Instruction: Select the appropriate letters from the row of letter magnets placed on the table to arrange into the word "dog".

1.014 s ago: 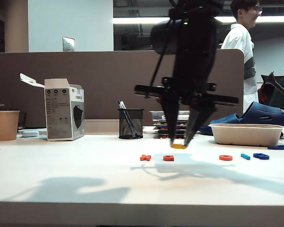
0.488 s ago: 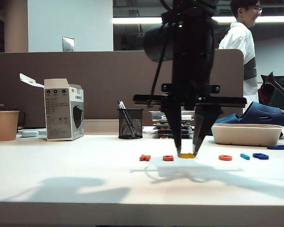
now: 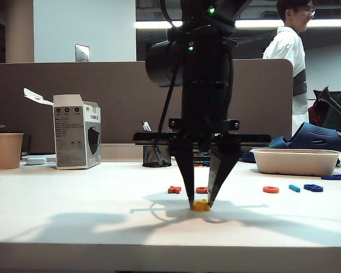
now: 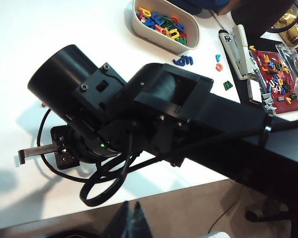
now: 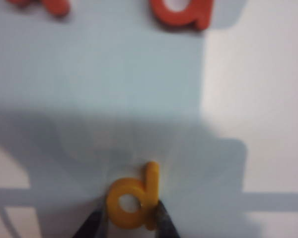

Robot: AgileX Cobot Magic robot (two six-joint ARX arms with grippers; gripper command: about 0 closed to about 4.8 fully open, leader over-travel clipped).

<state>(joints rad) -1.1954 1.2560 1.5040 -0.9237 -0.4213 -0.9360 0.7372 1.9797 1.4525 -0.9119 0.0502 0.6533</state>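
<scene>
Exterior view: I see the right gripper (image 3: pixel 200 203) pinching the yellow "d" (image 3: pixel 201 205) at the table (image 3: pixel 74 222), just in front of the orange-red row; the ring "o" (image 3: pixel 271 189) and dark blue "g" (image 3: pixel 314 187) wait right of it; the left gripper's state I cannot tell.

The right gripper (image 3: pixel 201 203) points straight down from a vertical black arm, fingertips at the table (image 3: pixel 74 216) – jaws pinching the yellow "d" (image 5: pixel 132 198). The left gripper is out of sight – its wrist camera shows the right arm.
</scene>
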